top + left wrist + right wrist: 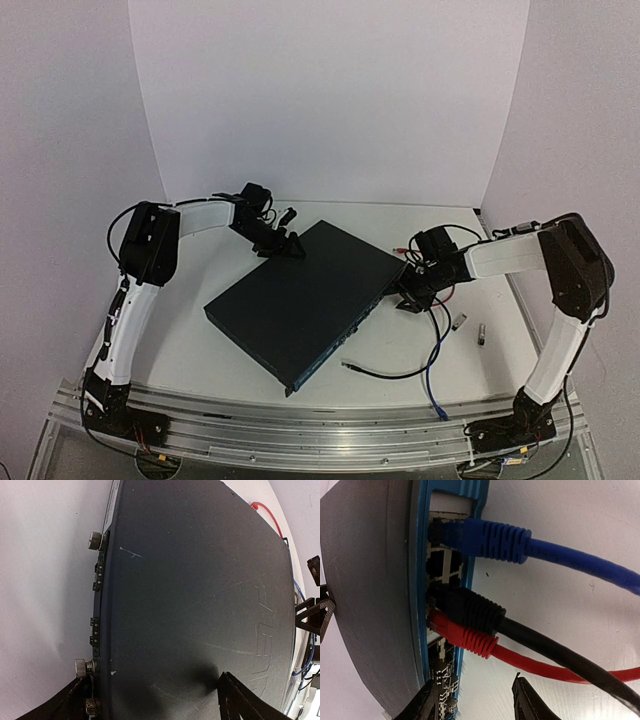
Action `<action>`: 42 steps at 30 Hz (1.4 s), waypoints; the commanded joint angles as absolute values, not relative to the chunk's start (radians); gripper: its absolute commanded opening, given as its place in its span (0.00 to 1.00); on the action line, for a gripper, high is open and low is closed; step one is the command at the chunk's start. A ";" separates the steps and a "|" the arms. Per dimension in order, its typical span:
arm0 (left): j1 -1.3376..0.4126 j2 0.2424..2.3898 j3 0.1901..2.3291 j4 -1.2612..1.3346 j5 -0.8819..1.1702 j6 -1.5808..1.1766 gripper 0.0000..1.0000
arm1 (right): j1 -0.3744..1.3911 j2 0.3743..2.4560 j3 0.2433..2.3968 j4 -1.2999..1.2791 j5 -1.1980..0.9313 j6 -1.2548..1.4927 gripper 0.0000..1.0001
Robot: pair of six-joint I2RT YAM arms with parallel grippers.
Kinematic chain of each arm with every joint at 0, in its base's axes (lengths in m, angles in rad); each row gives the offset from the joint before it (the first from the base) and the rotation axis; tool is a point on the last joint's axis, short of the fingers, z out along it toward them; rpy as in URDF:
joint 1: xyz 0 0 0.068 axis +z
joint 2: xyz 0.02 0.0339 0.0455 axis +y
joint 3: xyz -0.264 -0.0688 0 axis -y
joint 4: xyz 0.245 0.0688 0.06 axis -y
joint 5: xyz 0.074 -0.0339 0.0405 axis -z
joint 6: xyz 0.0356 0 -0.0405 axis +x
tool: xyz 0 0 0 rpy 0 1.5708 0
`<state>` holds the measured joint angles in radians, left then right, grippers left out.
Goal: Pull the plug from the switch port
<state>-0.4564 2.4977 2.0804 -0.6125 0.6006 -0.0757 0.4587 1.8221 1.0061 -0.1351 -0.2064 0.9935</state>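
Now: flat dark switch (pixel 295 305); blue plug (pixel 490 540), black plug (pixel 472 610), red plug (pixel 467 637) seated.

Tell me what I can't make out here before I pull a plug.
Top view: plugs in the switch hidden behind the right end effector.
Right wrist view: its fingertips show above the bottom edge; contact with the red plug unclear.
Top view: small grey piece beside the cables, too small to identify.

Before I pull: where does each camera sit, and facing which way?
Top external: above and behind, looking down on the switch; left arm, right arm show.
Left wrist: on the left arm, facing the switch's top; left claw shows.
Right wrist: facing the ports, blue plug, black plug, red plug; right claw shows.
Shared: the switch.
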 commanded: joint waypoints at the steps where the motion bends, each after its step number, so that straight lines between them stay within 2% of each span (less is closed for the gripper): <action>1: -0.479 2.512 2.069 -0.652 0.604 -0.055 0.85 | 0.456 1.841 1.034 -0.080 -0.200 1.012 0.47; 42: -0.482 2.520 2.069 -0.650 0.548 -0.087 0.84 | 0.477 1.796 0.929 -0.181 -0.122 0.913 0.37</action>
